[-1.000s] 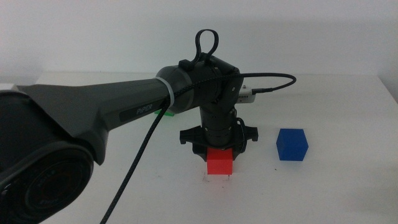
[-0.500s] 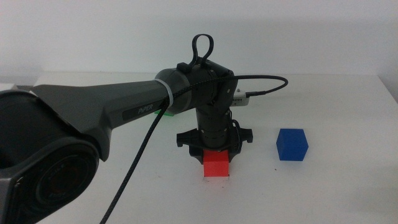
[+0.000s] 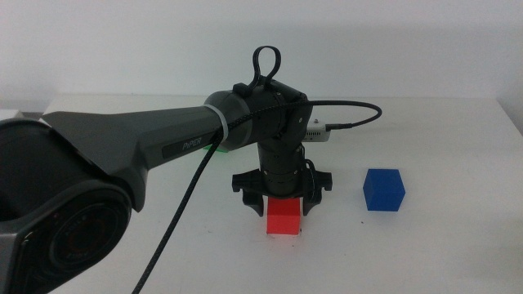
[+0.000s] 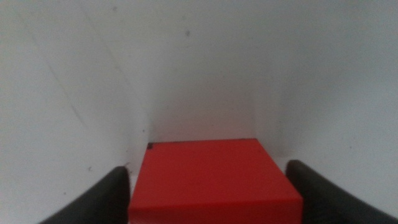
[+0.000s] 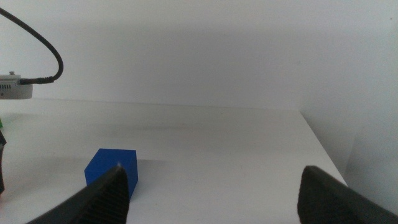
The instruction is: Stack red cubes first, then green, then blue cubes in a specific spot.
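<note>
While straddling red cube point(image 4: 214, 180), left end effector point(image 3: 283, 198) jaws open.

The white surface point(image 3: 441, 245) is plain and matte. It meets a pale wall point(image 3: 392, 41) along its far edge.

One red cube point(image 3: 286, 217), one blue cube point(image 3: 383, 190), one green cube point(image 3: 221, 149) — three cubes, two arms.
</note>
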`<action>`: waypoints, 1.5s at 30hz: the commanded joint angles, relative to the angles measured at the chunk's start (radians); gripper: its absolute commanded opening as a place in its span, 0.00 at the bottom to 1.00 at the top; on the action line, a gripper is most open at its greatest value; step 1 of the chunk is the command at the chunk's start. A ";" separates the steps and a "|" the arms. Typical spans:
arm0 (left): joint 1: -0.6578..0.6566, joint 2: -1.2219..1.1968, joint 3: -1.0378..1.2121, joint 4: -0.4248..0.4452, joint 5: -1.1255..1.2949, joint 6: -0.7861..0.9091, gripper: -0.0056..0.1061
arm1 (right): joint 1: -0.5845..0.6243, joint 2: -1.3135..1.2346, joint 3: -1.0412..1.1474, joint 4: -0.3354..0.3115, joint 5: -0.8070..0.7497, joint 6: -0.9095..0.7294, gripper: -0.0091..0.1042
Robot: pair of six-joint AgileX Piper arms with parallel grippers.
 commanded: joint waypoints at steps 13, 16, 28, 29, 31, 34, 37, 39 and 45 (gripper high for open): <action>0.110 -0.188 -0.164 0.125 0.183 0.137 0.89 | -0.004 -0.004 0.003 -0.004 -0.009 -0.005 0.83; 0.193 -0.154 -0.257 0.109 0.183 0.226 0.89 | -0.004 -0.004 0.003 -0.004 -0.009 -0.005 0.83; 0.371 0.139 -0.520 -0.006 0.183 0.459 0.89 | -0.004 -0.004 0.003 -0.004 -0.009 -0.005 0.83; 0.372 0.158 -0.524 -0.008 0.183 0.463 0.89 | -0.004 -0.004 0.003 -0.004 -0.009 -0.005 0.83; 0.377 0.183 -0.524 -0.011 0.164 0.478 0.89 | -0.004 -0.004 0.003 -0.004 -0.009 -0.005 0.83; 0.379 0.214 -0.524 -0.011 0.115 0.479 0.89 | -0.004 -0.004 0.003 -0.004 -0.009 -0.005 0.83; 0.379 0.236 -0.524 -0.015 0.065 0.489 0.89 | -0.004 -0.004 0.003 -0.004 -0.009 -0.005 0.83; 0.379 0.247 -0.524 -0.028 0.031 0.506 0.89 | -0.004 -0.004 0.003 -0.004 -0.009 -0.005 0.83; 0.379 0.278 -0.524 -0.043 -0.009 0.515 0.89 | -0.004 -0.004 0.003 -0.004 -0.009 -0.005 0.83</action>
